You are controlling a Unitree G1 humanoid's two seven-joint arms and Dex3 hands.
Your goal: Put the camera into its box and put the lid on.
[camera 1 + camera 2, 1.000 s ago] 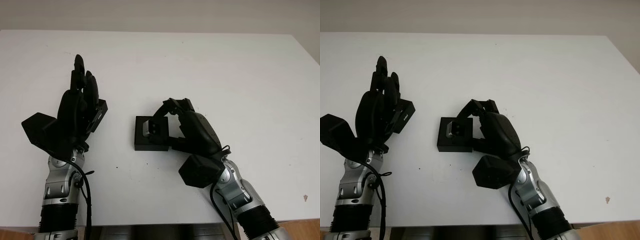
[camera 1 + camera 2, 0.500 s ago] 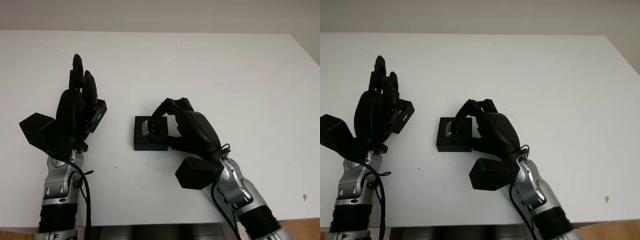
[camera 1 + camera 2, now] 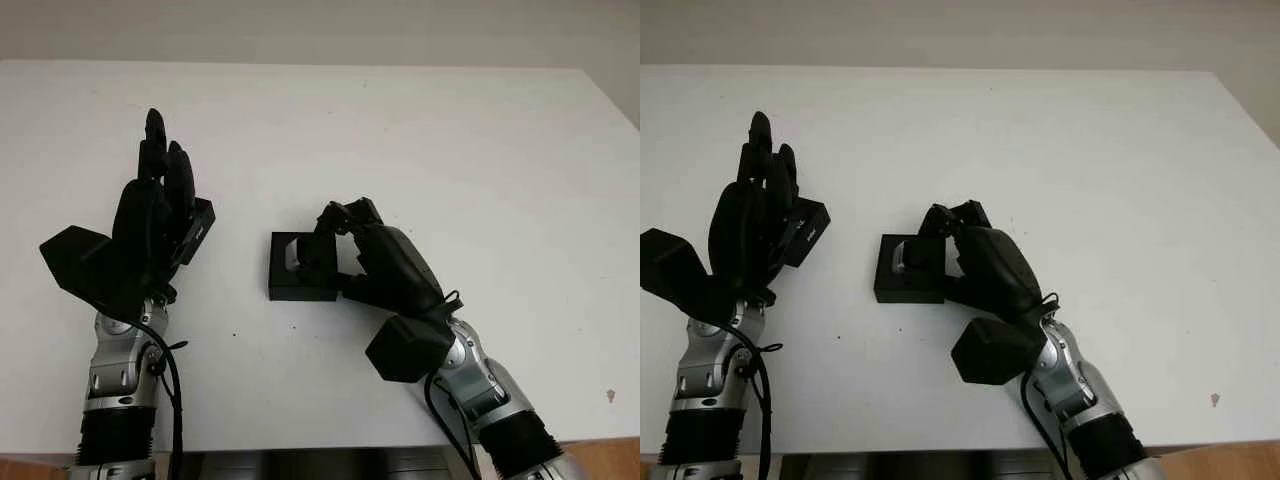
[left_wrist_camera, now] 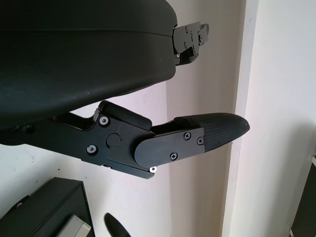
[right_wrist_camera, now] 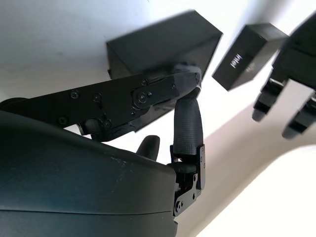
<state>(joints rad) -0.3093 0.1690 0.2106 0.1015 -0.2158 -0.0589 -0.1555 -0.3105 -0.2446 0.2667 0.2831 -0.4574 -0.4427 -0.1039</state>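
White table (image 3: 480, 150) carries all items. Left hand (image 3: 150, 225) stands raised over the table's left side, fingers straight and together, holding nothing; the black lid (image 3: 808, 232) sits just beside it, contact not determinable. Right hand (image 3: 345, 235) is at the box (image 3: 290, 285) near table centre, fingers curled down over the camera (image 3: 297, 256), which sits in the box's open top. Whether the fingers clamp it: cannot tell.
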